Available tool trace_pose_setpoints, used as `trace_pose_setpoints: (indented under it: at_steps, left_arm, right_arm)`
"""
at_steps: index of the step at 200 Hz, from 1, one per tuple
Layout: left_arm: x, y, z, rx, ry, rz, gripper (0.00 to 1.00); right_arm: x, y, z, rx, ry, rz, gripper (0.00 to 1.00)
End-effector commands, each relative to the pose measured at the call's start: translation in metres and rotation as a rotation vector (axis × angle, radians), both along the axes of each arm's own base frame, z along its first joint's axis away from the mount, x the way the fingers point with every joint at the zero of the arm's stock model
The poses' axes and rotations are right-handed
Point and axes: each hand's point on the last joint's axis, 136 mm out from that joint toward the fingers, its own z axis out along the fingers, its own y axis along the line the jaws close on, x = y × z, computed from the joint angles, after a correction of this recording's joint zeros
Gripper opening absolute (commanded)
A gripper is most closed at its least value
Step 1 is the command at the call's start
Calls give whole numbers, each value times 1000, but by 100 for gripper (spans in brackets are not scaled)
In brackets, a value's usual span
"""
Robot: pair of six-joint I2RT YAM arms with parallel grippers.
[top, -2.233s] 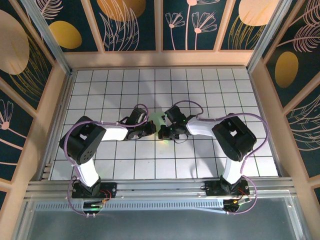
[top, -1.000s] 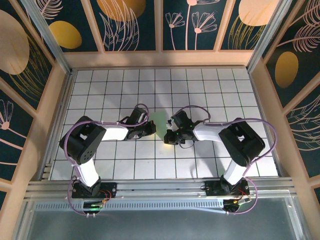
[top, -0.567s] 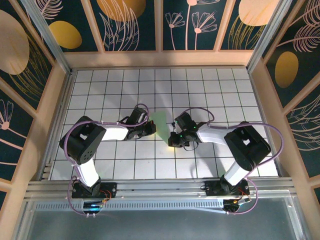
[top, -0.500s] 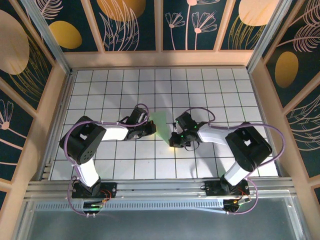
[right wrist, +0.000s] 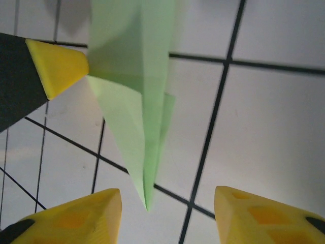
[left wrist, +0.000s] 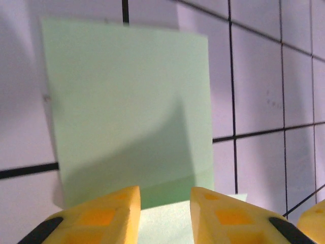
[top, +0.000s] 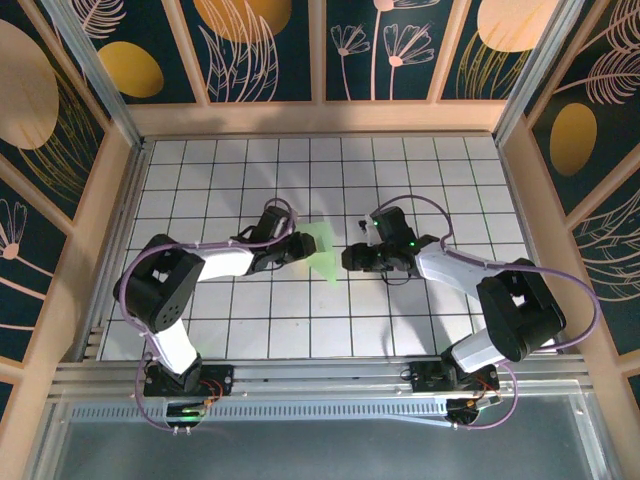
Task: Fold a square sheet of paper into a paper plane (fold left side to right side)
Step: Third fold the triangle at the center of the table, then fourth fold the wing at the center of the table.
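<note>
Since the paper plane (top: 322, 250) already looked like a creased, pointed dart, I judged the folding nearly finished. It sat on the gridded table (top: 420, 190) between my grippers. My left gripper (left wrist: 162, 206) stood slightly parted, gripping nothing, the paper's edge between its tips. My right gripper (right wrist: 167, 203) gaped wide and empty, the dart's point aimed into its gap, untouched. Next, I should withdraw without dragging the paper.
</note>
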Motion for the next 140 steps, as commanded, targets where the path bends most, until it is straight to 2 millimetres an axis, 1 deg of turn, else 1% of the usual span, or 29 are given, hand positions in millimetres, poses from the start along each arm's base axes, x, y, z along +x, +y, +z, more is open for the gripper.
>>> trace_pose_setpoints:
  at_steps: [1, 22, 35, 53, 68, 85, 105, 123, 140]
  left_arm:
    - [12, 20, 24, -13, -54, 85, 36]
    - [11, 41, 31, -32, -72, 153, 40]
    - [8, 52, 31, -29, -77, 187, 43]
    - [5, 62, 30, -24, -75, 209, 45]
    - [2, 64, 28, -33, -61, 215, 46]
    - [1, 62, 31, -69, -63, 220, 47]
    - [4, 60, 32, -79, -62, 221, 48]
    - [4, 58, 31, -85, -56, 217, 50]
    - [4, 55, 34, -115, -52, 216, 52]
  right_arm:
    - [27, 16, 18, 37, -144, 55, 55]
    - [33, 26, 11, 53, -144, 89, 56]
    - [34, 32, 8, 73, -140, 111, 55]
    - [34, 41, 4, 98, -142, 137, 55]
    - [33, 48, 1, 118, -136, 155, 52]
    - [32, 58, 0, 137, -131, 182, 49]
    - [32, 64, -2, 140, -130, 191, 44]
    - [34, 64, -3, 138, -128, 183, 39]
    - [34, 62, -7, 124, -124, 175, 32]
